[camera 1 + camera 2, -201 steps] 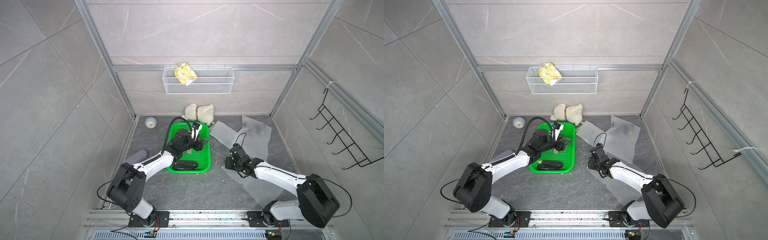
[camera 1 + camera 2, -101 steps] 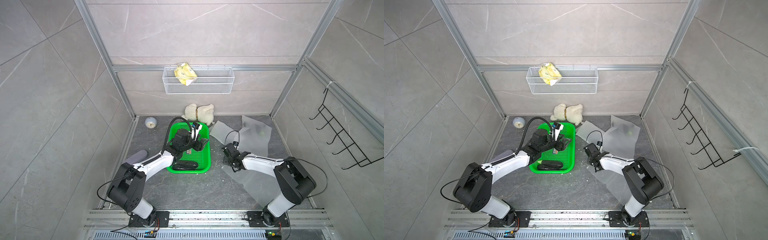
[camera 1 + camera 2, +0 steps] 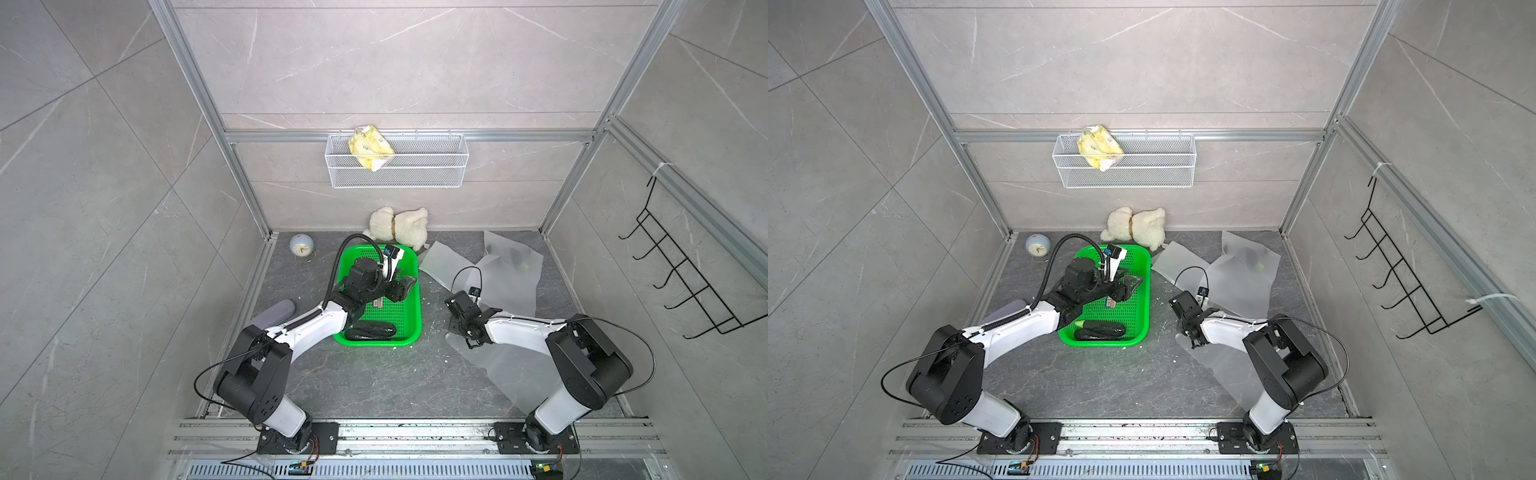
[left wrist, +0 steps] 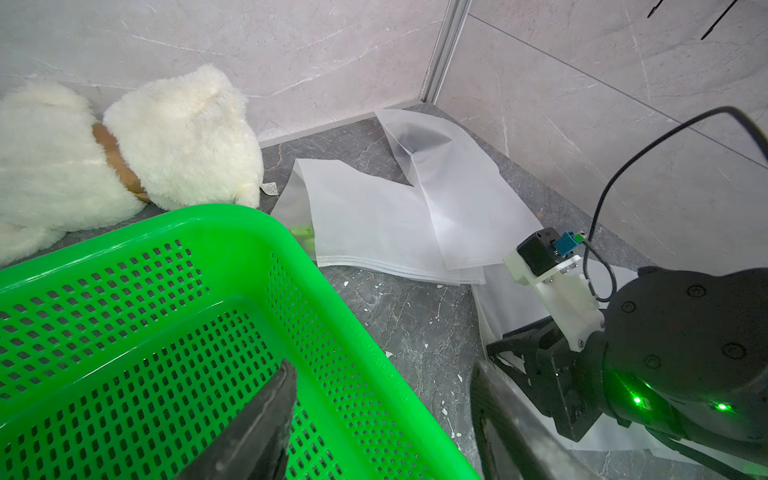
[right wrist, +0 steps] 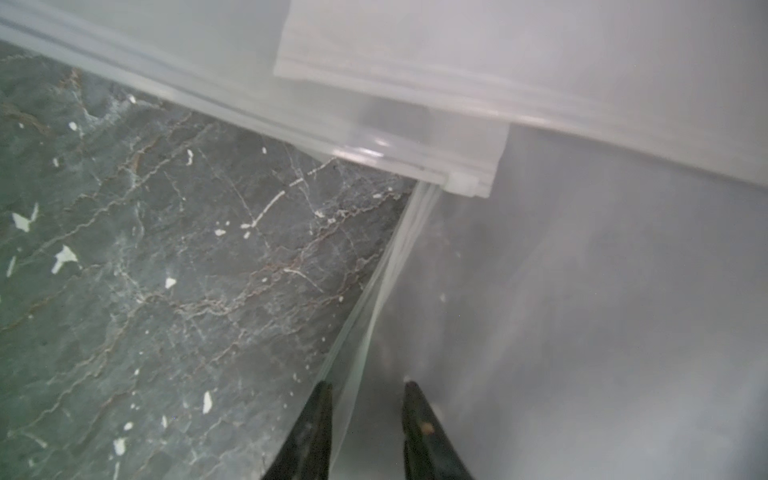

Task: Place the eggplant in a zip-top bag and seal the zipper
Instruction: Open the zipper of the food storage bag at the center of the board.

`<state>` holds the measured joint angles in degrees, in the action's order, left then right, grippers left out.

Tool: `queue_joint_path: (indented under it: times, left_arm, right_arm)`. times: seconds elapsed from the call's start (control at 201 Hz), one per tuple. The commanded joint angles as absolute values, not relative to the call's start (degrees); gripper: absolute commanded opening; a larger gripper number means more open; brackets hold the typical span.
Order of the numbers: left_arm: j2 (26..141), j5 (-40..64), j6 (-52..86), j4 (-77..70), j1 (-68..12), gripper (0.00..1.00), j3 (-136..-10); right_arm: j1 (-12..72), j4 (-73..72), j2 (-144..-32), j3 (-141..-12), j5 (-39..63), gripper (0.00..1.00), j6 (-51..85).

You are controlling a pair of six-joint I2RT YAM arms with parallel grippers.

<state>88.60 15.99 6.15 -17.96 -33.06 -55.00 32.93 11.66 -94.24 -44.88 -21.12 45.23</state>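
Green basket (image 3: 419,307) holds your eggplant (image 3: 371,331) at its near end, unbagged. Zip-top bag (image 3: 511,370) lies flat beside it; your right gripper (image 5: 366,386) straddles its edge, slightly open, likely to lift it. Left gripper (image 4: 382,365) hovers wide, empty.

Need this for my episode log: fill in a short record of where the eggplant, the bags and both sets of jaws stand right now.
eggplant: lying in the green basket, at the end nearest the arm bases; not bagged
zip-top bag: flat on the tabletop, unfilled
left jaws: open, empty, above the basket
right jaws: apart, straddling the bag's zipper edge
spare bags: overlapping, to the right of the basket
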Motion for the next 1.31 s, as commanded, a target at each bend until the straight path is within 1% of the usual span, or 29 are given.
queue_joint_path:
  times: [0.0, 0.035, 0.095, 0.174, 0.259, 0.423, 0.553, 0.851, 0.981, 1.12, 1.304]
  left_arm:
    - [88.24, 15.52, 5.36, -18.09, -32.7, 0.68, -56.11]
    - [88.17, 15.49, 5.34, -18.19, -32.7, 0.68, -56.09]
    - [88.24, 15.51, 5.42, -18.03, -32.74, 0.68, -56.19]
    - [88.5, 15.56, 5.36, -17.83, -32.71, 0.68, -56.5]
    - [88.73, 15.7, 5.28, -17.58, -32.7, 0.68, -56.78]
    - [88.77, 15.73, 5.38, -16.84, -32.72, 0.68, -57.21]
    - [88.65, 16.13, 5.45, -16.5, -32.74, 0.68, -57.47]
    - [89.99, 19.31, 6.8, -13.48, -32.76, 0.68, -60.16]
    - [90.85, 20.79, 7.92, -12.13, -32.85, 0.68, -61.64]
    - [92.34, 24.01, 9.33, -10.03, -33.25, 0.68, -64.07]
    - [95.3, 28.8, 12.28, -7.25, -34.36, 0.69, -67.86]
  right_arm:
    - [33.22, 12.74, -93.31, -42.01, -19.95, 0.2, 46.76]
    - [33.21, 12.5, -93.0, -41.42, -19.87, 0.13, 46.78]
    - [33.23, 11.82, -92.46, -40.49, -19.78, 0.06, 46.76]
    - [33.22, 11.34, -92.27, -39.92, -19.56, 0.02, 46.63]
    - [33.22, 10.34, -92.14, -39.81, -18.28, 0.0, 45.53]
    - [33.21, 6.84, -89.92, -38.64, -14.43, 0.0, 42.12]
    - [33.23, 4.1, -85.43, -36.38, -10.82, 0.0, 39.21]
    - [33.24, 3.78, -75.06, -34.28, -0.95, 0.0, 32.99]
    - [33.22, 5.01, -71.31, -35.33, 3.29, 0.0, 28.41]
    - [33.22, 7.7, -68.52, -38.02, 5.59, 0.0, 23.4]
    - [33.27, 8.83, -67.58, -41.14, 8.1, 0.0, 18.8]
